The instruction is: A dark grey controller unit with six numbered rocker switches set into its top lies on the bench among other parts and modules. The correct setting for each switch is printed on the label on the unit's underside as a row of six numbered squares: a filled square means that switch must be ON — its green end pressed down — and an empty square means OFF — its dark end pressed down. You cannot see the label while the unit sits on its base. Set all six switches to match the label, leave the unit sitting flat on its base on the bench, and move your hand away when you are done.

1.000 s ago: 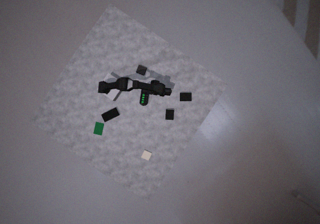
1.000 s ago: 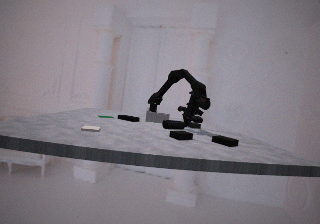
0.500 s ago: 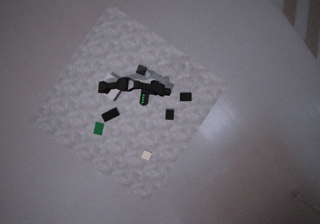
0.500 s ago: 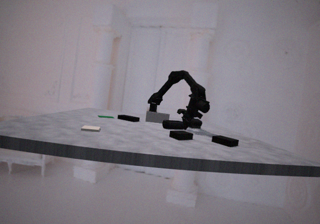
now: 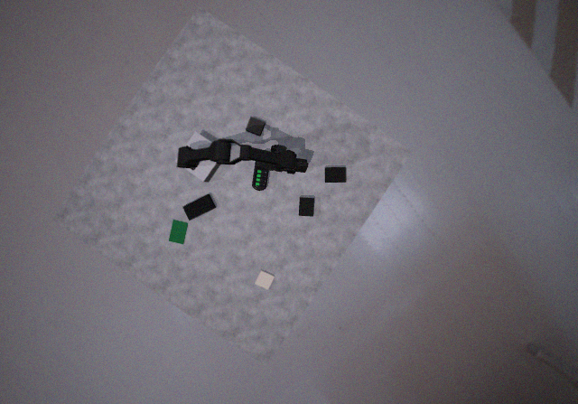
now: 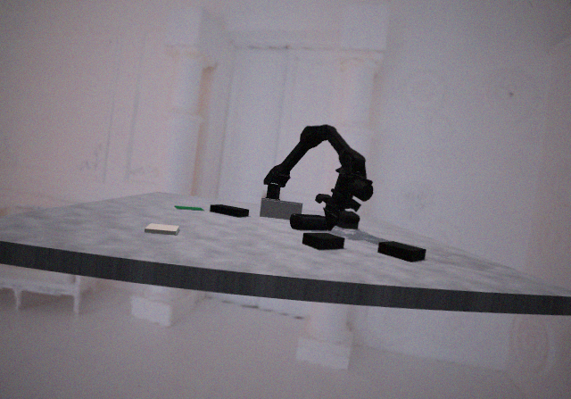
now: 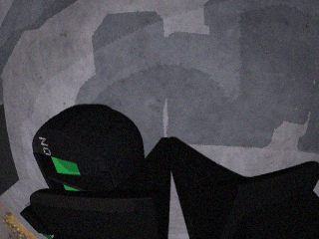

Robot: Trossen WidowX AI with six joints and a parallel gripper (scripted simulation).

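The dark grey controller unit [image 5: 264, 181] [image 6: 305, 221] [image 7: 100, 126] lies on the bench with its switch side up, its far part hidden under the arm in the top view. Several green switch ends show in a row along one side there. The wrist view shows its rounded end with the ON mark, one green end and part of another; my finger hides the rest. The label is out of sight. My gripper [image 6: 330, 226] [image 7: 167, 143] is shut and empty, tips down low beside the unit. Whether the fingers touch it I cannot tell.
Black blocks [image 5: 335, 173] [image 6: 322, 241] lie near the unit, another black block [image 5: 199, 206] [image 6: 228, 210] and a green plate [image 5: 178, 231] [image 6: 188, 208] farther off. A dark block [image 5: 256, 126] lies behind the arm. A cream block [image 5: 265, 279] [image 6: 161, 228] and a grey panel [image 6: 281, 208] also show.
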